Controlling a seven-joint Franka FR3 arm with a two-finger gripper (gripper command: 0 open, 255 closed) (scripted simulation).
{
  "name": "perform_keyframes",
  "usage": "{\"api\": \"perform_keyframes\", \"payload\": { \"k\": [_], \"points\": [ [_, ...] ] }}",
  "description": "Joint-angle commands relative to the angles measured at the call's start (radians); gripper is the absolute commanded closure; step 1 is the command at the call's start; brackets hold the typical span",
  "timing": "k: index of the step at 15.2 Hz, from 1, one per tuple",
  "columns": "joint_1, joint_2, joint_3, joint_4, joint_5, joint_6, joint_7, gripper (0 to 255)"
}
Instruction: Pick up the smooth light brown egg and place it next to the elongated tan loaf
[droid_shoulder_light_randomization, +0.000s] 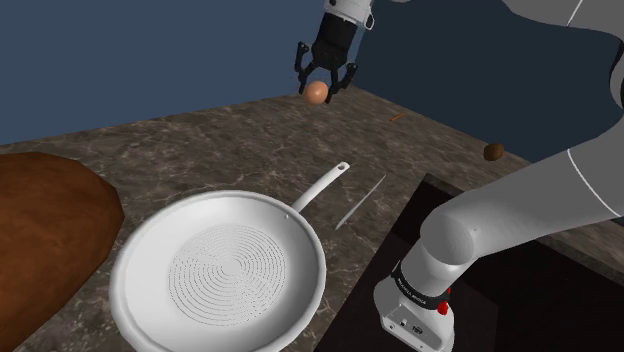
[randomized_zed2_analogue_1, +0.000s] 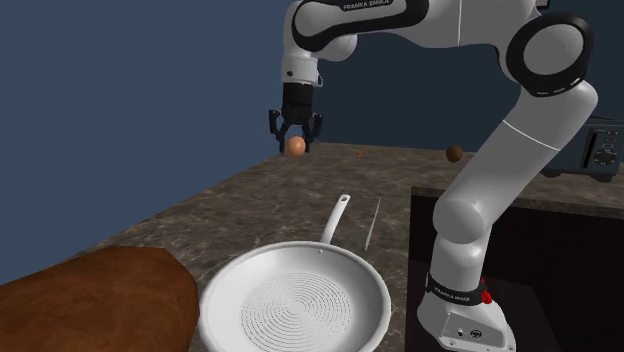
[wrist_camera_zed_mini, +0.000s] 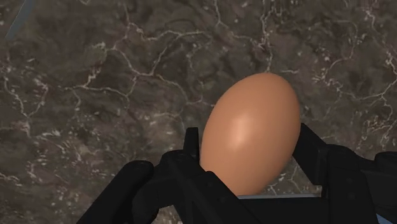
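Observation:
A smooth light brown egg (droid_shoulder_light_randomization: 316, 92) (randomized_zed2_analogue_1: 296, 145) (wrist_camera_zed_mini: 251, 133) hangs high above the dark marbled counter (droid_shoulder_light_randomization: 200, 150), clasped between the black fingers of my gripper (droid_shoulder_light_randomization: 322, 84) (randomized_zed2_analogue_1: 296, 138) (wrist_camera_zed_mini: 251, 165), which points downward and is shut on it. A large reddish-brown loaf (droid_shoulder_light_randomization: 45, 235) (randomized_zed2_analogue_1: 95, 300) lies at the shoulder view's left edge, on the counter's near end. The egg is far from the loaf, over the counter's far side.
A white frying pan (droid_shoulder_light_randomization: 221, 270) (randomized_zed2_analogue_1: 296, 300) sits between the loaf and the robot's stand, its handle (droid_shoulder_light_randomization: 322, 186) pointing toward the far edge. A thin grey utensil (droid_shoulder_light_randomization: 360, 202) lies beside the handle. A small brown object (droid_shoulder_light_randomization: 494, 151) (randomized_zed2_analogue_1: 454, 153) rests at the far counter. A toaster-like appliance (randomized_zed2_analogue_1: 605, 150) stands at the second exterior view's right.

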Motion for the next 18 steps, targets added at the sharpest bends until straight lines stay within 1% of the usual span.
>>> {"api": "perform_keyframes", "payload": {
  "k": [1, 14, 15, 18],
  "points": [
    [-0.001, 0.005, -0.003, 0.031, -0.002, -0.026, 0.003, 255],
    [-0.006, 0.054, -0.011, 0.251, -0.014, -0.196, 0.031, 255],
    [-0.006, 0.055, -0.011, 0.255, -0.014, -0.198, 0.031, 255],
    [0.017, 0.064, 0.044, 0.265, 0.004, -0.186, 0.107, 255]
  ]
}}
